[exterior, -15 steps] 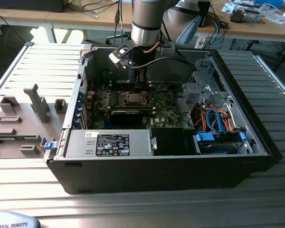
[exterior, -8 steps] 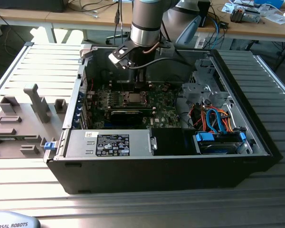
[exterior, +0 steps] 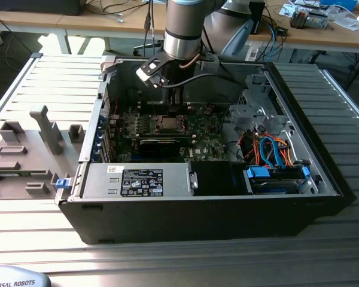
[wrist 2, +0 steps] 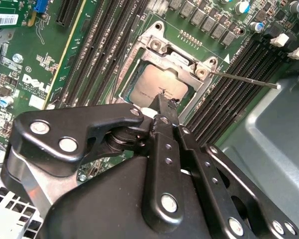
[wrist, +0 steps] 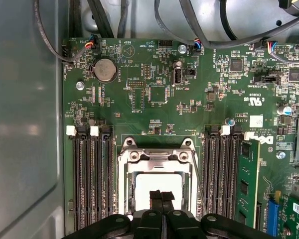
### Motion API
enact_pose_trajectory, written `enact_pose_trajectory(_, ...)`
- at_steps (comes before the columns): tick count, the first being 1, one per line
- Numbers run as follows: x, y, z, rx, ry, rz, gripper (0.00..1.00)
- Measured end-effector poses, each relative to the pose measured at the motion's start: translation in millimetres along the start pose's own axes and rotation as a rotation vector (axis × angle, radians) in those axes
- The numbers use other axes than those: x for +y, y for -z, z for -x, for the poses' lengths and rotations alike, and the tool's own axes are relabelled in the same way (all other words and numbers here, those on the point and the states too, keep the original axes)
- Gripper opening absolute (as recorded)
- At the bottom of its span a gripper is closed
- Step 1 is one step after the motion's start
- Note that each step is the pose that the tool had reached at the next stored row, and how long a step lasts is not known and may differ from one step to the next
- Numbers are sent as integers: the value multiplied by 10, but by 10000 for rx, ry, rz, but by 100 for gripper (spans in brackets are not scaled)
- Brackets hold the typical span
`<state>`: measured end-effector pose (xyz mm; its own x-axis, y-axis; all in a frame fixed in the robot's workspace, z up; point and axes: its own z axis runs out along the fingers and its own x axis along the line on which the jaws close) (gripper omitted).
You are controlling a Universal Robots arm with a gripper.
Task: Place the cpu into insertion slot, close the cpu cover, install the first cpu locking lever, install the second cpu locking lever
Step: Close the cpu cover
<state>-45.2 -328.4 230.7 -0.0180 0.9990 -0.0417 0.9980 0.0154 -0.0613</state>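
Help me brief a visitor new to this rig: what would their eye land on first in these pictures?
First, the grey arm reaching down into the open computer case in the exterior view. Then, in both wrist views, the black gripper, fingers pressed together, just above the cpu, which sits framed by the silvery cpu cover on the green circuit board.

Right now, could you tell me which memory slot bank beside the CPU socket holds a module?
The bank farther from the grey case wall; only it holds a green memory module.
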Motion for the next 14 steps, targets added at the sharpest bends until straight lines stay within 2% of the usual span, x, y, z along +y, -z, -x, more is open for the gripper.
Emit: enact_pose_trajectory(14, 0, -27, -1, 1, 0, 0, 11)
